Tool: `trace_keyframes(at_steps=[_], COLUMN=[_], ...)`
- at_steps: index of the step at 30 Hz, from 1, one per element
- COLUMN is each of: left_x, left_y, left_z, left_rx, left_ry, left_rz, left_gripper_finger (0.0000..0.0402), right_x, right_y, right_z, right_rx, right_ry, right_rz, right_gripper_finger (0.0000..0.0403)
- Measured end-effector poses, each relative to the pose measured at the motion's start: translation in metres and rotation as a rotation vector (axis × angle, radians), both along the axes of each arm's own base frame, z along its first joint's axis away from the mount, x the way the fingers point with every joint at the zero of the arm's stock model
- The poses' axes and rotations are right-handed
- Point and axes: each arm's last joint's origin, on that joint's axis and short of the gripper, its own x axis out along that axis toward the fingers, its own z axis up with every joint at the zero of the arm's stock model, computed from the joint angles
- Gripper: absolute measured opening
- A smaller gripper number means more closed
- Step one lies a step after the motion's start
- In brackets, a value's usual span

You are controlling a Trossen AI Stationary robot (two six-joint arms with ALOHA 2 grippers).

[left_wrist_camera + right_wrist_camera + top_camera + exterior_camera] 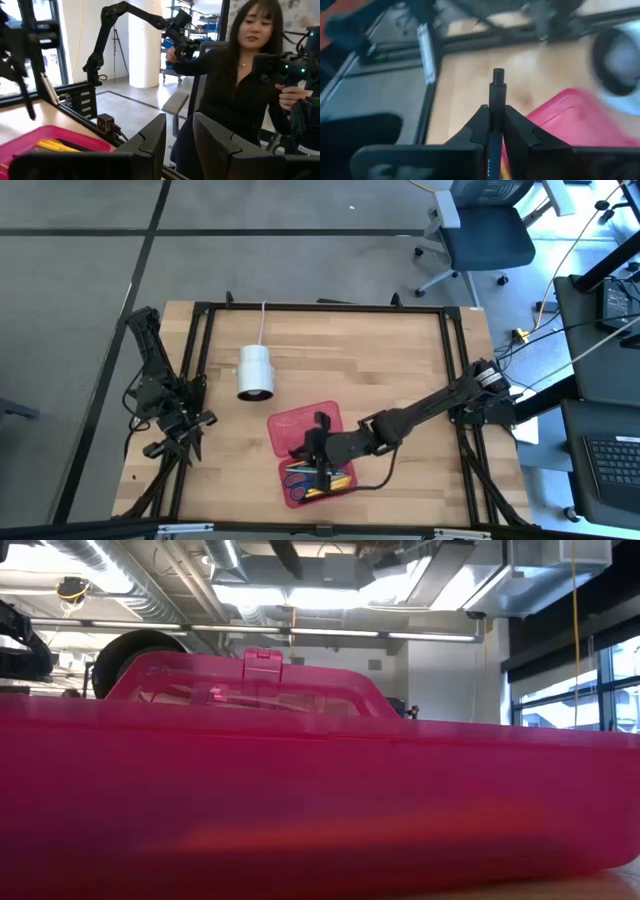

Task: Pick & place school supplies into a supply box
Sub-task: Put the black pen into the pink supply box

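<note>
The red supply box [296, 430] lies open near the table's near edge. Its tray holds blue-handled scissors [297, 477] and yellow and green pencils [338, 480]. The box fills the lower half of the low view [300, 790]. My right gripper [318, 448] reaches over the box from the right and is shut on a black pen [498, 95]; the box [570, 120] lies beside it. My left gripper [188, 442] waits open at the table's left edge; its wrist view shows the open fingers [179, 135], the box [75, 137] and yellow pencils [52, 146]. My right gripper [495, 112] pinches the black pen between its two fingers. The pen runs along the fingers, and its stepped end [498, 77] sticks out past the fingertips. That end is free in the air above the table beside the box; the pen's other end is hidden by the gripper.
A white cylinder [256, 370] with a cord lies just beyond the box, toward the far edge [620, 65]. A black frame runs round the table top [330, 308]. A person in black [235, 95] sits beyond the table beside another robot arm [125, 15]. Bare wood lies right of the box.
</note>
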Motion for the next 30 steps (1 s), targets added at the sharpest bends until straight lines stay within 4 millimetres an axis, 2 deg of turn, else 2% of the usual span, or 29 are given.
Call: trace_keyframes(at_steps=[7,13,23,30], left_x=[0.0,0.0,0.0,0.0], left_y=[0.0,0.0,0.0,0.0], left_z=[0.0,0.0,0.0,0.0], left_rx=[-0.025,-0.025,-0.026,-0.024], left_ry=[0.033,0.033,0.032,0.031], left_rz=[-0.004,-0.004,-0.004,-0.004], left_gripper_finger=[0.0093,0.009,0.0094,0.0091], right_x=[0.001,0.003,0.013,0.017], right_y=[0.019,0.023,0.02,0.013], right_z=[-0.039,-0.067,-0.117,-0.126], right_rx=[0.019,-0.016,-0.024,0.023], right_ry=[0.179,0.282,0.432,0.471], right_rz=[0.205,0.213,0.23,0.188], right_gripper_finger=[0.0041,0.0041,0.0042,0.0048])
